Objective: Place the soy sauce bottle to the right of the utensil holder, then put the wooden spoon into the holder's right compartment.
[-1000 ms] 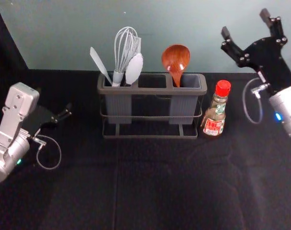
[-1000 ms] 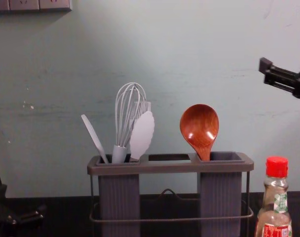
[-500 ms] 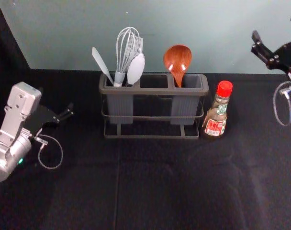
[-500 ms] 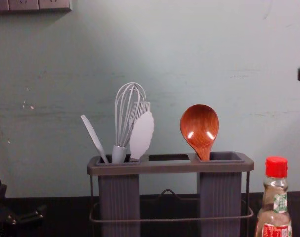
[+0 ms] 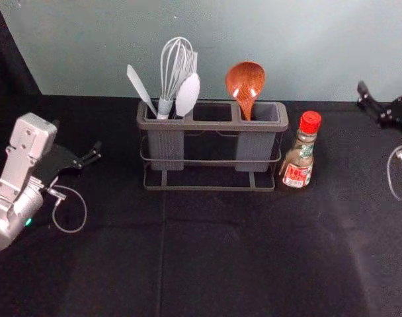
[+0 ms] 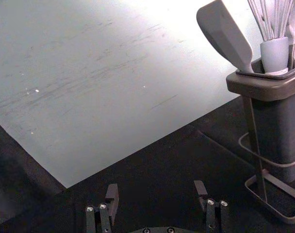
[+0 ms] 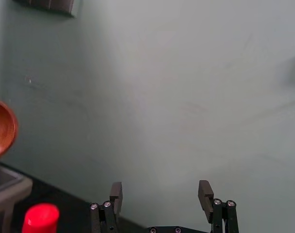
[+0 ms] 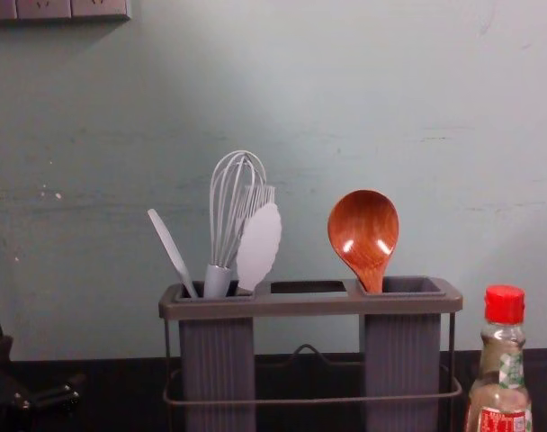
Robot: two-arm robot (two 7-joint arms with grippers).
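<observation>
Left gripper [image 5: 77, 136]: at robot's left, left of rack, 2 fingers spread apart, nothing between. Soy sauce bottle [image 5: 298, 161]: upright on black cloth [image 5: 221, 264], just right of utensil holder [image 5: 211, 124]. Left compartment: whisk [image 5: 177, 66], spatula [image 5: 141, 87], other pale utensils. Right compartment: 1 wooden spoon [image 5: 244, 80], bowl up. Right gripper [image 5: 386, 78]: far right, raised near wall [image 5: 307, 46], 2 fingers wide apart, nothing between, well apart from bottle.

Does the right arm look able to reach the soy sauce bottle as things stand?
Likely yes: the right tool is open and empty, right of the soy sauce bottle, nothing between them, though the utensil holder stands close on the other side.
</observation>
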